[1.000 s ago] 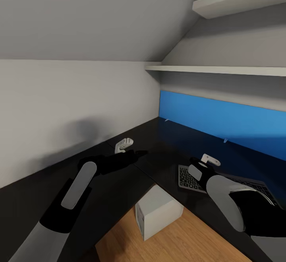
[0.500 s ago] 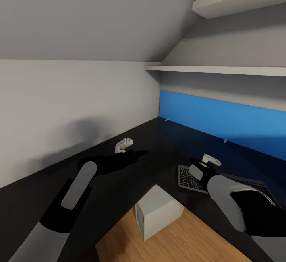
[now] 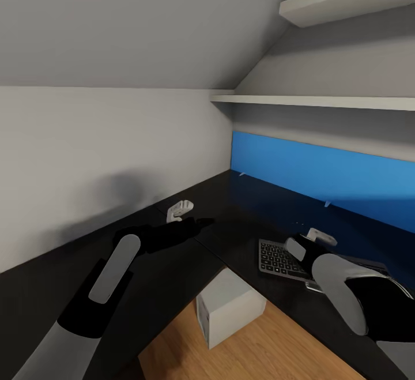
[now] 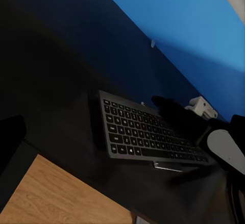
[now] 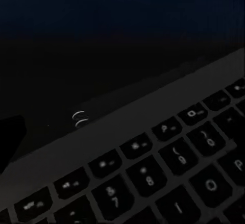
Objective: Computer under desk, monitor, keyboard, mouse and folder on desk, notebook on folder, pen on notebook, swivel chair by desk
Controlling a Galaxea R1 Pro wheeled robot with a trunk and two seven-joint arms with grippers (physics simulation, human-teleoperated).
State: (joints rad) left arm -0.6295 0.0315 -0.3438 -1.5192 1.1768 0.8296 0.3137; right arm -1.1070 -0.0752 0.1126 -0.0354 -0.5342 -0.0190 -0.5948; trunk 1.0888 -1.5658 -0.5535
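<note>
Right gripper point(image 3: 320, 236) over keyboard point(image 3: 278, 259) on desk point(image 3: 242, 213); finger spacing unclear. Left gripper point(image 3: 179, 209) fingers apart, holding nothing. Computer point(image 3: 229, 307) under desk.

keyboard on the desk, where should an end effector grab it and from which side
Probably by its long front edge. The keyboard lies flat on the black desk, too thin to pinch from above, and that edge sits back from the desk's rim, not above the floor. An end effector coming in low from the open floor side would likely have to tip that edge up first to close one finger over the keys and one beneath the frame.
</note>
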